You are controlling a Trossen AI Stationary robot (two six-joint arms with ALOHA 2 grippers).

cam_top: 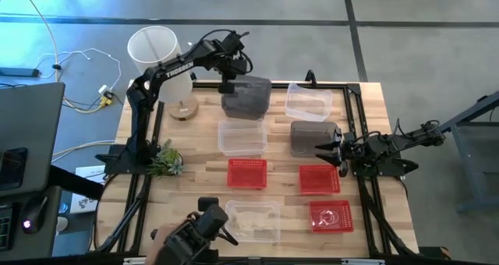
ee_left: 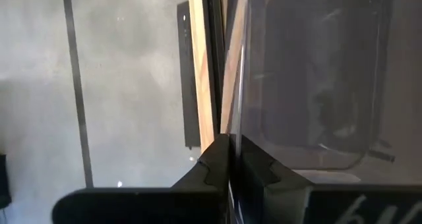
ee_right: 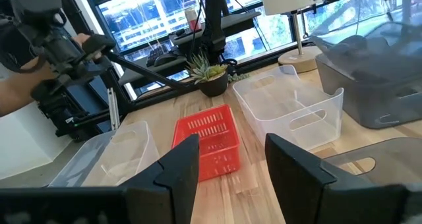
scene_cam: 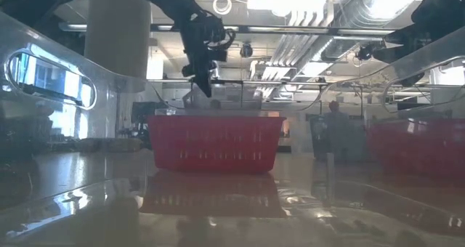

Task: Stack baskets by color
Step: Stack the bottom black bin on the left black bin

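My left gripper (cam_top: 228, 86) is shut on the rim of a dark grey basket (cam_top: 248, 98) at the table's back middle. In the left wrist view its fingers (ee_left: 217, 166) pinch that basket's wall (ee_left: 316, 85). The low view shows the gripper (scene_cam: 203, 76) behind a red basket (scene_cam: 214, 142). A second grey basket (cam_top: 312, 137) lies by my open right gripper (cam_top: 326, 150), which holds nothing (ee_right: 231, 165). Clear baskets sit at the back right (cam_top: 309, 101), the middle (cam_top: 242, 137) and the front (cam_top: 253, 220). Three red baskets (cam_top: 247, 173) (cam_top: 320, 179) (cam_top: 330, 216) lie toward the front.
A white lamp (cam_top: 156, 51) on a wooden base (cam_top: 182, 107) stands at the back left. A small green plant (cam_top: 165, 160) sits at the left edge. A person's hand (cam_top: 160, 235) holds a black camera rig (cam_top: 195, 232) at the table's front edge.
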